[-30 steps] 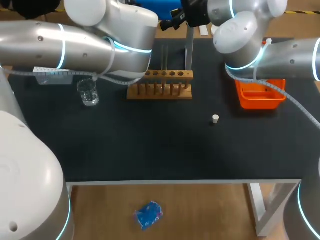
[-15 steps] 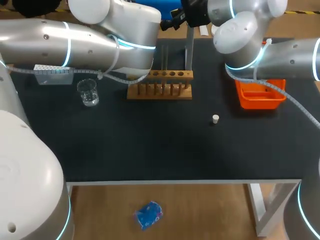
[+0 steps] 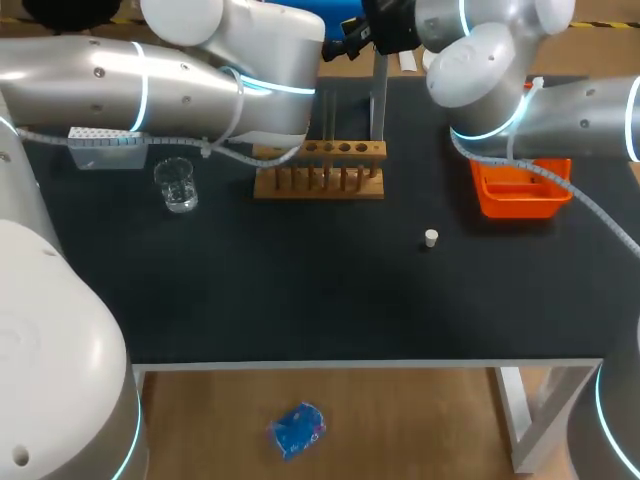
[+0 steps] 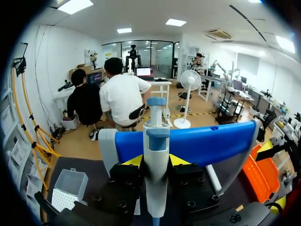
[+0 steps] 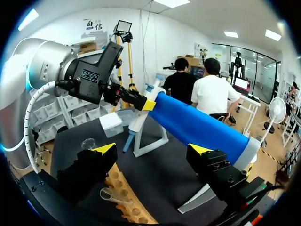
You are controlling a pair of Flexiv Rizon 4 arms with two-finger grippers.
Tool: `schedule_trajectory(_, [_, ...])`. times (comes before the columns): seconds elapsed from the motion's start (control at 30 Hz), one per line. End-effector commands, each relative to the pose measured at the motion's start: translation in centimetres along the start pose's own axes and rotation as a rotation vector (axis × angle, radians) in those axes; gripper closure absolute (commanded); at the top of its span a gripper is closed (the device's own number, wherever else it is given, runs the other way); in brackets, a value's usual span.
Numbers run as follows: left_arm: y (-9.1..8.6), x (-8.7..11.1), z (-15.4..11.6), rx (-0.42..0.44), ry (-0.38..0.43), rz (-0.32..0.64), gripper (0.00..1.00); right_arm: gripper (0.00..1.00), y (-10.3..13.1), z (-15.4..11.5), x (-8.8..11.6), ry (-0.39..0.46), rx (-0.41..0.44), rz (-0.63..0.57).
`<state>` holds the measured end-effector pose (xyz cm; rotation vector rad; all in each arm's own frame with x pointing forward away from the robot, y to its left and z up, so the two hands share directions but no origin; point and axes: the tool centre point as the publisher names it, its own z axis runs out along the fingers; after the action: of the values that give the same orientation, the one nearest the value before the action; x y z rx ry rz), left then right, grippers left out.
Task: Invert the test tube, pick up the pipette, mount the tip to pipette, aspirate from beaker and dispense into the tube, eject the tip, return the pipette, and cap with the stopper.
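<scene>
My left gripper (image 4: 156,162) is shut on the white and blue pipette (image 4: 156,155), with one yellow tip on each side of its body. In the right wrist view the pipette (image 5: 136,120) is at the white stand (image 5: 153,139), held by the left gripper (image 5: 141,104). My right gripper (image 5: 153,149) is open and holds nothing, above the wooden rack (image 5: 129,205) and a glass test tube (image 5: 115,195). The head view shows the rack (image 3: 320,172), the beaker (image 3: 178,185), the tip box (image 3: 105,150) and the white stopper (image 3: 431,237). My left arm hides the pipette there.
An orange bin (image 3: 520,188) sits at the right of the black table (image 3: 300,290), under my right arm. The stand's post (image 3: 378,95) rises behind the rack. The beaker (image 5: 88,142) and tip box (image 5: 112,123) lie beyond the rack in the right wrist view.
My left arm has shifted slightly to the right and toward the back of the table. The right arm and the things on the table have not moved.
</scene>
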<state>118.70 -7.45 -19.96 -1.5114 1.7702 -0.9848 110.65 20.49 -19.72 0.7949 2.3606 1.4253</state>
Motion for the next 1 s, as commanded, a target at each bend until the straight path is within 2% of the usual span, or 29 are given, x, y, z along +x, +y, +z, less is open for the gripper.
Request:
schedule_trajectory(0.03, [0.1, 0.0, 0.5, -0.009, -0.005, 0.0, 1.0, 0.0, 0.0, 0.0, -0.1, 0.001, 0.0, 0.0])
schedule_trajectory(0.97, [1.0, 0.2, 1.6, -0.053, -0.007, -0.015, 1.0, 0.0, 0.0, 0.0, -0.1, 0.001, 0.0, 0.0])
schedule_trajectory(1.0, [1.0, 0.3, 1.5, -0.053, -0.008, -0.016, 0.91, 0.0, 0.0, 0.0, -0.1, 0.001, 0.0, 0.0])
